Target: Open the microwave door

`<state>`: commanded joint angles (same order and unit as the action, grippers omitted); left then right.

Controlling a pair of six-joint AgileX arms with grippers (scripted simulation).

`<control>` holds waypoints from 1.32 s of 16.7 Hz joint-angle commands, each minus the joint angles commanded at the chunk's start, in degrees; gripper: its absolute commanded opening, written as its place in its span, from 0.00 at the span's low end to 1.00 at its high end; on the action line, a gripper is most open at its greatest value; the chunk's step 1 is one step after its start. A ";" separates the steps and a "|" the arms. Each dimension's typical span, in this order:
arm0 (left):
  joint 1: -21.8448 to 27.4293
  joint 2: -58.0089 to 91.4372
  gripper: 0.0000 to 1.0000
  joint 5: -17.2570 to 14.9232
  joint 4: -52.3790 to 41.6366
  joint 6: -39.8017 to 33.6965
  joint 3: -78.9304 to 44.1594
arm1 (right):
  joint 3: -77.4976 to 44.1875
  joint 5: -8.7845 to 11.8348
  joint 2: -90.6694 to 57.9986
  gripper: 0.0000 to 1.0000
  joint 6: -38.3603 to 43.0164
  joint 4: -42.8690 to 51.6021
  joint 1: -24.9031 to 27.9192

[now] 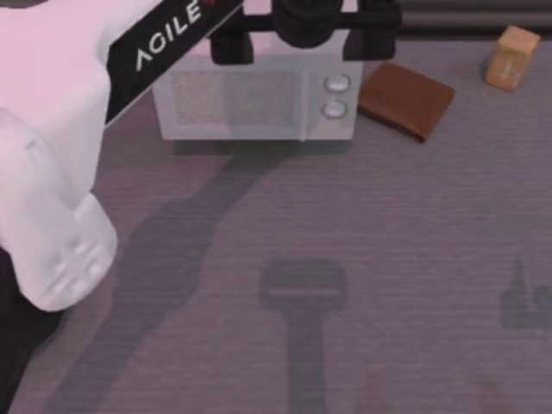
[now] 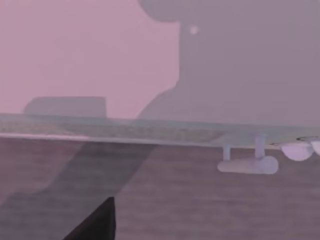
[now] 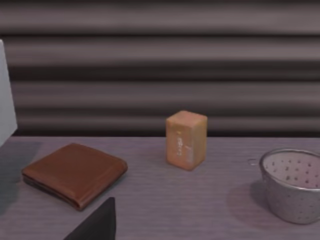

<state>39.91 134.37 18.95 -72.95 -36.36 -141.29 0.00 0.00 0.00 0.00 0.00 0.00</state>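
The white microwave [image 1: 343, 129] stands at the back centre of the table. Its door [image 1: 233, 99], with the grey speckled window, lies flush with the front. My left arm reaches in from the left, and its gripper [image 1: 306, 39] hangs open over the microwave's top, gripping nothing. In the left wrist view I look down over the top [image 2: 75, 55] and front edge: the door's white bar handle [image 2: 247, 165] sticks out, a knob [image 2: 297, 151] shows beside it, and one dark finger [image 2: 102, 222] is visible. My right gripper is out of the top view; one of its fingers [image 3: 102, 222] shows, holding nothing.
Two silver knobs [image 1: 335, 84] sit on the panel right of the door. A brown wallet [image 1: 405, 99] lies just right of the microwave, and an orange block [image 1: 511, 58] stands at the back right. A metal colander [image 3: 292, 185] sits farther right.
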 joint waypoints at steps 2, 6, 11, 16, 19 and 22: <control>-0.52 0.92 1.00 -0.24 2.69 0.63 1.46 | 0.00 0.00 0.00 1.00 0.00 0.00 0.00; -2.07 3.53 1.00 -0.92 9.79 2.15 5.43 | 0.00 0.00 0.00 1.00 0.00 0.00 0.00; -2.65 4.51 1.00 -1.17 12.39 2.71 6.91 | 0.00 0.00 0.00 1.00 0.00 0.00 0.00; -2.65 4.51 0.70 -1.17 12.39 2.71 6.91 | 0.00 0.00 0.00 1.00 0.00 0.00 0.00; -2.65 4.51 0.47 -1.17 12.39 2.71 6.91 | 0.00 0.00 0.00 1.00 0.00 0.00 0.00; -2.65 4.51 0.25 -1.17 12.39 2.71 6.91 | 0.00 0.00 0.00 1.00 0.00 0.00 0.00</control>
<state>37.26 138.88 17.78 -60.56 -33.65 -134.38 0.00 0.00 0.00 0.00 0.00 0.00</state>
